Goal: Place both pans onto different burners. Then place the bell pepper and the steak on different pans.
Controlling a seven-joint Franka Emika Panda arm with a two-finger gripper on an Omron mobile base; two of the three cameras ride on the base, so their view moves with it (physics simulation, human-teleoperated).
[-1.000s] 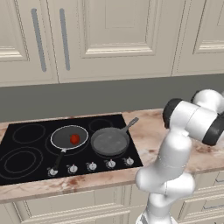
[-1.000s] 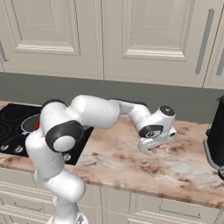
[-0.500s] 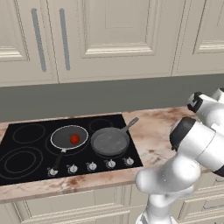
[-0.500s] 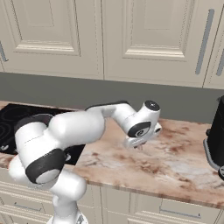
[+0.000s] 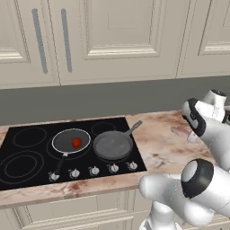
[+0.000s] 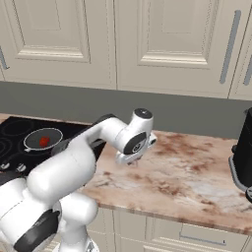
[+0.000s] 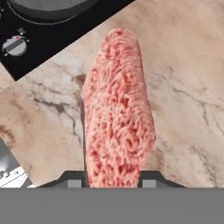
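My gripper (image 7: 112, 178) is shut on the steak (image 7: 117, 109), a pale pink-and-white slab that stands up between the fingertips above the marble counter. In the right base view the gripper (image 6: 129, 159) hangs just right of the cooktop (image 6: 15, 129). The shallow dark pan (image 5: 71, 140) with a pale rim sits on a burner with the red bell pepper (image 5: 77, 143) inside it. Beside it, the deeper grey pan (image 5: 112, 144) rests on the neighbouring burner, and its rim (image 7: 48, 6) shows at the top of the hand view.
Small silver knobs (image 5: 93, 170) line the cooktop's front edge, one (image 7: 15, 46) close to the hand. A black appliance (image 6: 243, 152) stands at the counter's far right. Two ring burners (image 5: 29, 137) lie at the left. Cabinets hang above.
The arm has swung left along the counter toward the cooktop, carrying the steak. The pans and the bell pepper have not moved.
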